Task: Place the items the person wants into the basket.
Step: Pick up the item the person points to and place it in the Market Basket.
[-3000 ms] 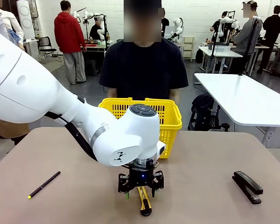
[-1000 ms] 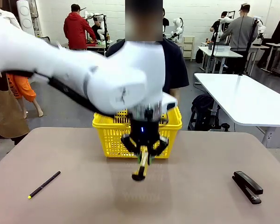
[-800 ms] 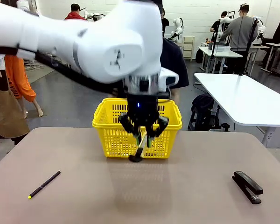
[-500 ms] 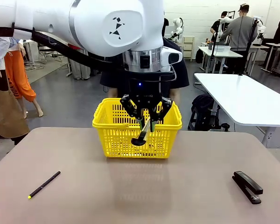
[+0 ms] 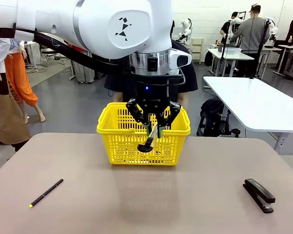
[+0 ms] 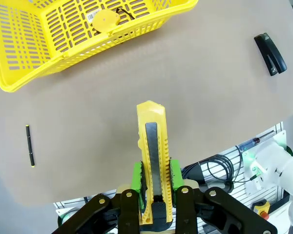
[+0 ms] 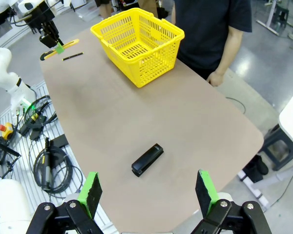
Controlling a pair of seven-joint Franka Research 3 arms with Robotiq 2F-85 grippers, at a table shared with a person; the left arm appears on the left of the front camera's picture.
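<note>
Two grippers for you, left gripper [image 5: 153, 127] clamped on the utility knife [image 6: 153, 168] high over the table before the yellow basket [image 5: 118, 144], tape measure [image 6: 104, 20] inside it, right gripper [image 7: 147, 192] spread wide, stapler [image 5: 259, 194] near right.

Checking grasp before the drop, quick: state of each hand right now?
Left hand: shut on the utility knife, held up above the table near the basket.
Right hand: open, holding nothing, high up, off to the side of the stapler.
</note>
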